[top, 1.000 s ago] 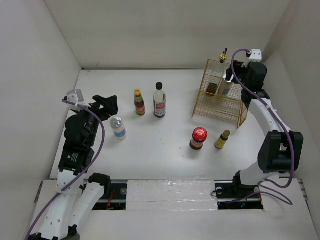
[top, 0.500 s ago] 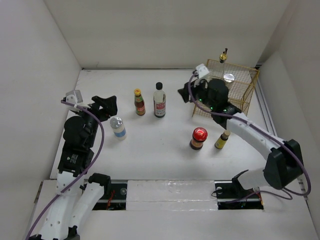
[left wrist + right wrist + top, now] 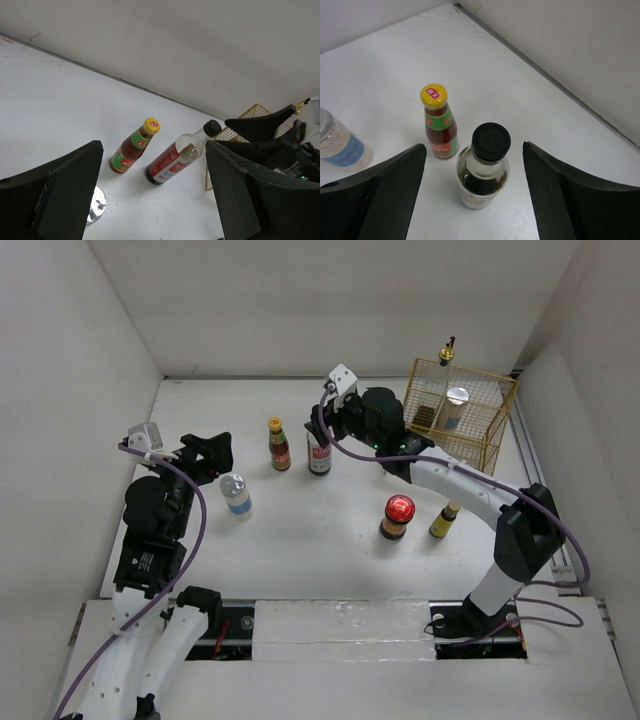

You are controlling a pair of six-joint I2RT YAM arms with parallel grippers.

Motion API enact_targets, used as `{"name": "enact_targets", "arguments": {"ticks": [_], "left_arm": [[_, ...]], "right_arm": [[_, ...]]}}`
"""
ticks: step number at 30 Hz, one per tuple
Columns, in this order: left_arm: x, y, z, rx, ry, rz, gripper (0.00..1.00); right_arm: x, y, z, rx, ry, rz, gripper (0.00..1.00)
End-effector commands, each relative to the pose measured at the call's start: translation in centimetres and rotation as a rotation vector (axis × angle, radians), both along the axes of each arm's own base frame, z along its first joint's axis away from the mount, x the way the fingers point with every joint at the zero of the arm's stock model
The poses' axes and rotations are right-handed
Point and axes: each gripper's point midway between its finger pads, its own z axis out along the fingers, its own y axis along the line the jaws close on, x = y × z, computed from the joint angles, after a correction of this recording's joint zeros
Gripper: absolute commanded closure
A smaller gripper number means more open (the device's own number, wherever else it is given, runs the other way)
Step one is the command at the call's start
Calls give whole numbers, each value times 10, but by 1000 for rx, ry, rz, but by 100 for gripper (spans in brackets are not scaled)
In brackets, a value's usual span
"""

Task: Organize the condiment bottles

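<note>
My right gripper (image 3: 323, 426) is open, its jaws on either side of the black-capped clear bottle (image 3: 319, 458), not touching it. In the right wrist view the gripper (image 3: 474, 146) sits over that bottle (image 3: 485, 172), with the yellow-capped red-labelled bottle (image 3: 439, 125) just to its left. My left gripper (image 3: 212, 450) is open and empty, above a silver-lidded blue-labelled jar (image 3: 236, 496). A red-lidded dark jar (image 3: 397, 516) and a gold-capped bottle (image 3: 445, 519) stand right of centre. Another silver-lidded jar (image 3: 456, 406) stands in the gold wire basket (image 3: 480, 445).
The basket stands at the back right, with a dark item (image 3: 424, 418) inside and a small bottle (image 3: 448, 350) at its far corner. White walls close in the table on three sides. The left wrist view shows the basket's corner (image 3: 235, 132) and my right arm (image 3: 285, 150).
My right arm has swung left from the basket to the black-capped bottle, leaving the silver-lidded jar in the basket. The left arm has hardly moved.
</note>
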Motion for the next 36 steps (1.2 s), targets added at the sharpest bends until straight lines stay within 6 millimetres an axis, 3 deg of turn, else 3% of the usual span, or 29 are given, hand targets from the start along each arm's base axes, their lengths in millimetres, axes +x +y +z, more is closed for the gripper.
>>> {"name": "enact_targets", "arguments": {"ticks": [1, 2, 3, 5, 8, 10, 16, 19, 21, 23, 25, 26, 27, 28, 29, 30, 32, 33, 34, 35, 36], "left_arm": [[-3, -1, 18, -17, -67, -11, 21], [-1, -2, 15, -15, -58, -11, 21], [-1, -2, 15, -15, -58, -11, 21], [-1, -2, 15, -15, -58, -11, 21], [-1, -2, 15, -15, -58, -11, 21], [-1, -2, 15, -15, -58, -11, 21], [1, -2, 13, -13, -49, -11, 21], [1, -2, 13, -13, -49, -11, 21], [1, -2, 13, -13, -49, -11, 21], [1, -2, 13, -13, -49, -11, 21], [1, -2, 13, -13, -49, -11, 21], [1, -2, 13, -13, -49, -11, 21], [1, -2, 13, -13, -49, -11, 21], [1, -2, 13, -13, -49, -11, 21], [1, -2, 13, -13, -49, -11, 21], [-1, -2, 16, -16, -60, -11, 21], [-1, -2, 16, -16, -60, -11, 21], [2, -2, 12, -13, -46, -11, 21], [2, -4, 12, -12, -46, -20, 21], [2, -4, 12, -12, -46, -20, 21], [2, -4, 12, -12, -46, -20, 21]], "right_arm": [[21, -8, 17, 19, -33, -70, 16], [24, -5, 23, 35, -35, -71, 16], [30, -4, 9, 20, -15, -68, 16], [33, 1, 5, 24, 1, -59, 16], [40, 7, -4, 30, 15, -42, 25], [44, 14, -18, 23, 43, -29, 37], [50, 12, -14, 83, 34, -28, 85], [44, -1, 28, 178, -33, -23, 90], [30, -15, 78, 273, -111, -1, 91], [24, -35, 107, 312, -161, -5, 91], [6, -65, 155, 365, -248, -42, 91], [6, -86, 168, 376, -278, -83, 91], [-8, -106, 195, 403, -327, -107, 91], [-9, -120, 196, 386, -326, -140, 91], [-13, -150, 208, 382, -351, -215, 92], [-6, -163, 209, 380, -356, -258, 92], [-15, -195, 223, 383, -382, -335, 92], [-11, -221, 227, 375, -400, -395, 92], [-16, -239, 239, 381, -429, -436, 93], [-12, -253, 237, 364, -416, -474, 93], [-13, -280, 245, 356, -443, -540, 93]]}}
